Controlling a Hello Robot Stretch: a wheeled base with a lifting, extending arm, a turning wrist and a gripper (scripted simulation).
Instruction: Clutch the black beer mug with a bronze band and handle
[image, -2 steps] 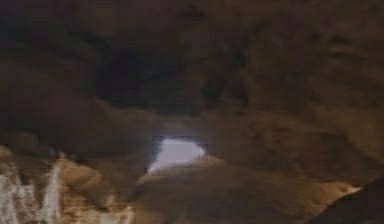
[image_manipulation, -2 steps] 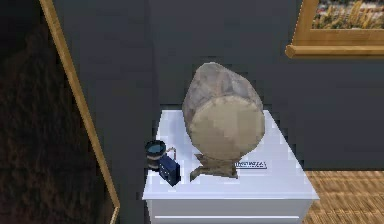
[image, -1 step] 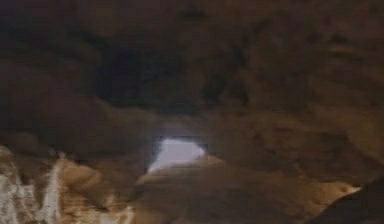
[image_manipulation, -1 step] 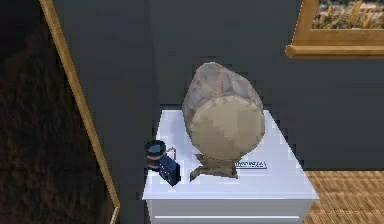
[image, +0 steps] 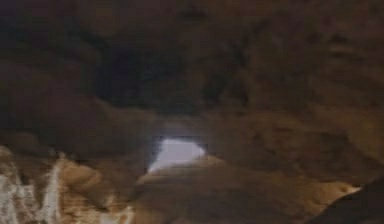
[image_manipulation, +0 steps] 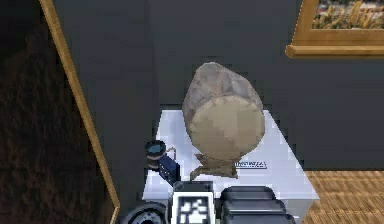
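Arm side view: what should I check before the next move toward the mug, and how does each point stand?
1. Small dark mug with a handle in sight on the white tabletop: ok.
2. Mug upright: ok.
3. Bronze band recognisable: cannot tell.
4. Mug clear of the large tan sack: ok, though close.
5. Gripper lined up with the mug: cannot tell.
6. Gripper holding anything: cannot tell.
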